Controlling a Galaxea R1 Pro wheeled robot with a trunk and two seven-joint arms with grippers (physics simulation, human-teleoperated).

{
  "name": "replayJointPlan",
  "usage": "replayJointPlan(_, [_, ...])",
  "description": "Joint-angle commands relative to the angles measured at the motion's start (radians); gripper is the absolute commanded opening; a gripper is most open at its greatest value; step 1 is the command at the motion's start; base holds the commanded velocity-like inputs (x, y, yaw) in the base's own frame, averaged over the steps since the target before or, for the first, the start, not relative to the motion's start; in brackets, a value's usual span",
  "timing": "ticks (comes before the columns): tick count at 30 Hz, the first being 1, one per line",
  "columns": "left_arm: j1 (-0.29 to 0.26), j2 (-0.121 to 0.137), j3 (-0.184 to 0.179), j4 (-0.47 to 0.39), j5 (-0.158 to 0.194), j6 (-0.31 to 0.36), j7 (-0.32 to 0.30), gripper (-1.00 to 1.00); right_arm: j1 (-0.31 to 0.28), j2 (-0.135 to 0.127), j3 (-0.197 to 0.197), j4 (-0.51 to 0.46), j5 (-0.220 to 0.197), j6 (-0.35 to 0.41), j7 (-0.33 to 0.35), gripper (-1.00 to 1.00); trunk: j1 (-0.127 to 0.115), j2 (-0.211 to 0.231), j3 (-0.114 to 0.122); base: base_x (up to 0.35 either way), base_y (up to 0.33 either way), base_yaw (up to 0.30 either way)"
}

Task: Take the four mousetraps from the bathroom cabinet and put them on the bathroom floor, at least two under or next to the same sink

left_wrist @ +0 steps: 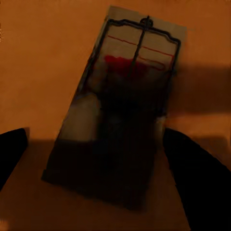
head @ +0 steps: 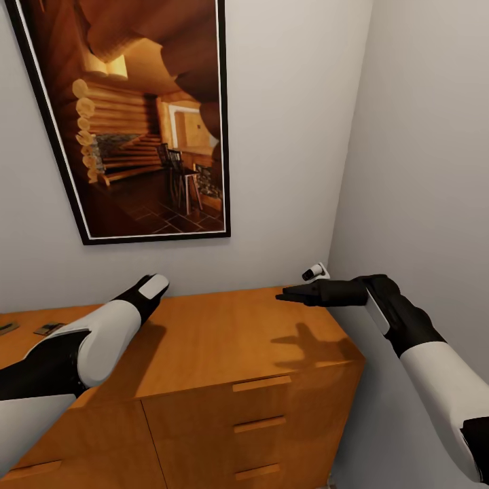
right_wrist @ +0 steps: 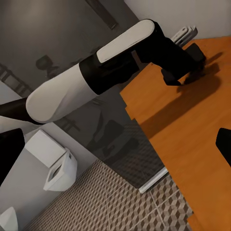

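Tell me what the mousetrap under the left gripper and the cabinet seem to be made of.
Mousetrap: looks like a flat tan wooden plate, matte, carrying thin dark wire that reads as metal, plus a red patch. Cabinet: looks like orange-brown wood or veneer, smooth with a soft sheen; faint grain shows, so laminate is possible.

Three mousetraps: two [head: 49, 329] [head: 7, 328] at the cabinet top's left end, one [left_wrist: 120, 103] under the left gripper. One cabinet [head: 224, 339], four drawer handles [head: 261, 384], one framed picture [head: 132, 115], two arms [head: 102, 339].
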Motion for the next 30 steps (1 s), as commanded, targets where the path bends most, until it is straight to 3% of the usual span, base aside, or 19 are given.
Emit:
replayJointPlan(1, [0.012, 0.000, 0.036, -0.002, -0.002, 0.007, 0.002, -1.00, -0.001, -0.001, 0.003, 0.000, -0.004, 0.010, 0.002, 1.00, 0.000, 0.000, -0.001, 0.000, 0.000, 0.000])
replayJointPlan(13, [0.012, -0.003, 0.036, -0.006, -0.002, 0.007, 0.002, -1.00, -0.001, -0.001, 0.003, 0.001, -0.004, 0.010, 0.002, 1.00, 0.000, 0.000, -0.001, 0.000, 0.000, 0.000])
replayJointPlan(18, [0.011, -0.011, 0.036, -0.062, -0.001, 0.009, 0.014, -1.00, -0.001, -0.001, 0.003, 0.002, -0.004, 0.010, 0.002, 1.00, 0.000, 0.000, -0.001, 0.000, 0.000, 0.000])
replayJointPlan(22, [0.011, -0.029, 0.036, -0.151, 0.000, 0.017, 0.065, -1.00, -0.001, -0.001, 0.003, 0.003, -0.004, 0.010, 0.002, 1.00, 0.000, 0.000, -0.001, 0.000, 0.000, 0.000])
replayJointPlan(24, [0.011, -0.048, 0.036, -0.200, 0.001, 0.021, 0.127, -1.00, -0.001, -0.001, 0.003, 0.003, -0.004, 0.010, 0.002, 1.00, 0.000, 0.000, -0.001, 0.000, 0.000, 0.000])
replayJointPlan(26, [0.022, -0.036, 0.036, -0.187, 0.009, 0.011, 0.126, -1.00, -0.001, 0.008, 0.003, 0.014, 0.006, -0.001, -0.007, 1.00, 0.000, 0.000, -0.001, 0.000, 0.000, 0.000])
replayJointPlan(30, [0.045, -0.031, 0.060, -0.165, -0.009, -0.007, 0.146, -1.00, -0.004, 0.009, -0.020, 0.037, -0.008, 0.001, 0.000, 1.00, 0.000, 0.000, -0.001, 0.000, 0.000, 0.000])
